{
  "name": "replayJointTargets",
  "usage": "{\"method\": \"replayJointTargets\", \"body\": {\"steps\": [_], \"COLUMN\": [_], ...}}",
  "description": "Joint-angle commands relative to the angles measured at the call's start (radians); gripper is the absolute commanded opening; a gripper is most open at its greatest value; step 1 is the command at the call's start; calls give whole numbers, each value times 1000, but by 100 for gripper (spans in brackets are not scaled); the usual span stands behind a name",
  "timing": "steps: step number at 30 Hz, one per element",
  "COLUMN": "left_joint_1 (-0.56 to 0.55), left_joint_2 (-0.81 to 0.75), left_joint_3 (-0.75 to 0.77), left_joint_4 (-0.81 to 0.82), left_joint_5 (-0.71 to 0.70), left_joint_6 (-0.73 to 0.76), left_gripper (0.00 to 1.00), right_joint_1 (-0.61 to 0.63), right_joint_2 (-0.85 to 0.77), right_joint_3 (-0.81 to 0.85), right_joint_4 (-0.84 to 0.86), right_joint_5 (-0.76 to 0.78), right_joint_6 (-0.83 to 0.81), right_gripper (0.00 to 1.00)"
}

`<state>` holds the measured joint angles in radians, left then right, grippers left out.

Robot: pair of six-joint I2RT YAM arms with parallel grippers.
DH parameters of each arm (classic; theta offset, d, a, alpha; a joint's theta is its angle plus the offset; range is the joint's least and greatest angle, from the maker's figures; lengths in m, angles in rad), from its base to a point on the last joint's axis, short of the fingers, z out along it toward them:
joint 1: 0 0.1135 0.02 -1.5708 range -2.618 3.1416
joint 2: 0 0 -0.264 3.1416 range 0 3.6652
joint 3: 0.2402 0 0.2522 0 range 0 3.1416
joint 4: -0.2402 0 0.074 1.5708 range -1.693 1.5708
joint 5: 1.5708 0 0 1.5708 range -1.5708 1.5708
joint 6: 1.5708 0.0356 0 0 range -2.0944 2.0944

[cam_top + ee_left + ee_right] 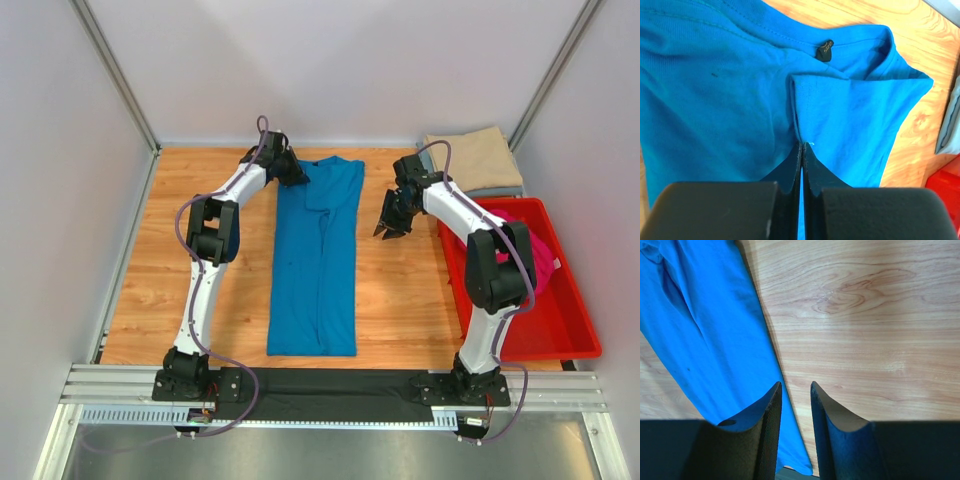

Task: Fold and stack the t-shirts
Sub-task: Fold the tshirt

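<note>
Pinched shut, the black left gripper holds a raised fold of the bright blue cloth t-shirt near its collar. The shirt lies as a long strip on the wooden table. Beside its right edge, the right gripper hangs narrowly parted, empty.

Overhead, two close wrist views, shirt shared
</note>
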<state>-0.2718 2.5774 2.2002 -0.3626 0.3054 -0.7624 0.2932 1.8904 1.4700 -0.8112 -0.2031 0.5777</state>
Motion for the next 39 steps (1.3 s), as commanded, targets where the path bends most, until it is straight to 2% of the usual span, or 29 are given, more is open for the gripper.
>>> {"method": "replayJointTargets", "body": {"steps": [1,13,21,35,39], "left_joint_1": [5,3,2,2,2], "left_joint_2": [-51,-174,-240,-230,-195], "left_joint_3": [43,-39,-148,-172,-129], "left_joint_4": [45,60,67,1,-59], "left_joint_5": [5,-63,-135,-207,-213], "left_joint_6": [-11,-6,-9,-15,-2], "left_gripper": [0,0,0,0,0], "right_joint_1": [-3,-6,-8,-8,-8], "right_joint_2": [-40,-33,-34,-53,-62], "right_joint_3": [-5,-2,1,-14,-23], "right_joint_4": [9,14,15,20,23], "right_joint_5": [-1,-5,-7,-4,-2], "right_joint_6": [-15,-16,-13,-6,-6], "right_gripper": [31,31,31,31,31]}}
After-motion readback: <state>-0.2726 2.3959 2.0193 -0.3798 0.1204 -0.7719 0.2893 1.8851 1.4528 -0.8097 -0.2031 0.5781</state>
